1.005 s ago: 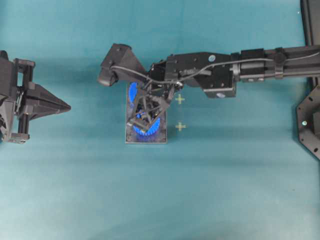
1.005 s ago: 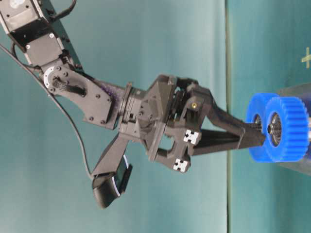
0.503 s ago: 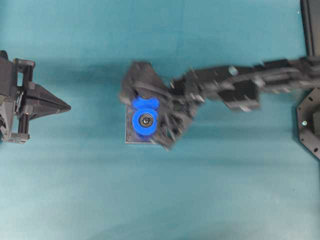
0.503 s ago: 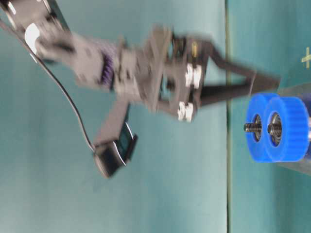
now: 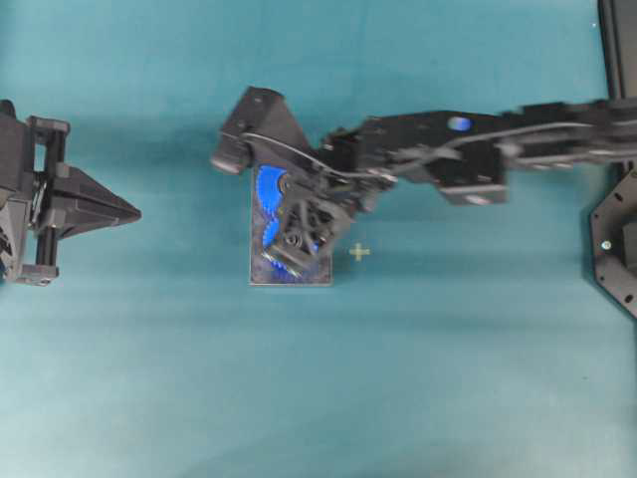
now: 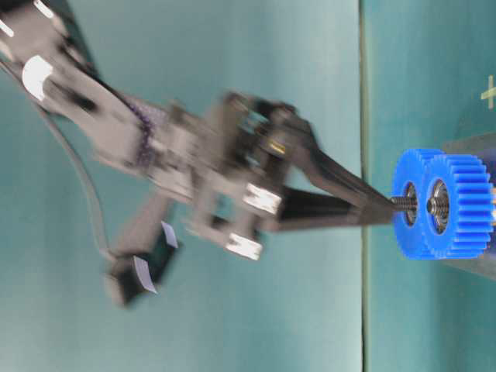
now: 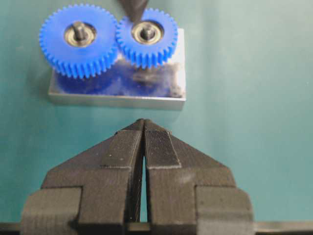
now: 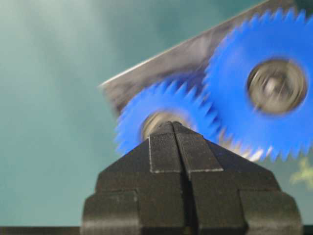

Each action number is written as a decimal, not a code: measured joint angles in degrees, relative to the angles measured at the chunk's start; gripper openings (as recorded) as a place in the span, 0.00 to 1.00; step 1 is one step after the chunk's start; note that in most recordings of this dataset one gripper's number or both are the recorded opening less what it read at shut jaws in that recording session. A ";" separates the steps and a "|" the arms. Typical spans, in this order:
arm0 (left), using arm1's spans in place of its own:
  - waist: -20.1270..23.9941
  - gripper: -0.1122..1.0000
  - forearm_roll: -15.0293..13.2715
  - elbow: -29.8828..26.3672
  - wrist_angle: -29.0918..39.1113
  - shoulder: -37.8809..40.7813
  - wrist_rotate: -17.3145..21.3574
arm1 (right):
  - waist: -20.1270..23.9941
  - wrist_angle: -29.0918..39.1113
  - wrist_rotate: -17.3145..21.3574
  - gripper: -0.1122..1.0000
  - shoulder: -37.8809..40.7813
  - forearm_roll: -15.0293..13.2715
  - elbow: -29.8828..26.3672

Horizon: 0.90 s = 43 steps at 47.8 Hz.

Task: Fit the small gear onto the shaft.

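Teal cloth is spread under the plate (image 7: 117,95), where the small gear (image 7: 146,36) is seated on the shaft (image 7: 147,32), meshed beside the large gear (image 7: 78,39). It is tapped by the right gripper (image 8: 180,131), fingers pressed together, seemingly to push it home; the left gripper (image 7: 144,128), closed and empty, is parked clear.

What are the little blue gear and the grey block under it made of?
The small gear looks like matte blue plastic, evenly coloured and without shine; its hub looks like a shiny metal bearing. The grey plate looks like polished metal: its top mirrors the blue gears. This is judged by look only.
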 measured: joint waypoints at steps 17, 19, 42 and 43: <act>-0.09 0.10 0.00 0.00 0.09 -0.09 -0.09 | -0.70 2.72 -0.26 0.08 0.00 0.09 1.67; 0.00 0.10 0.00 0.00 0.00 -0.09 -0.09 | -0.53 3.25 -0.26 0.08 -0.62 0.09 2.55; -0.09 0.10 0.00 0.00 0.00 -0.09 -0.09 | 5.01 4.04 0.26 0.08 -14.68 0.00 15.64; 0.00 0.10 0.00 0.00 0.00 -0.09 -0.09 | 4.83 3.25 0.26 0.08 -15.82 -0.62 16.44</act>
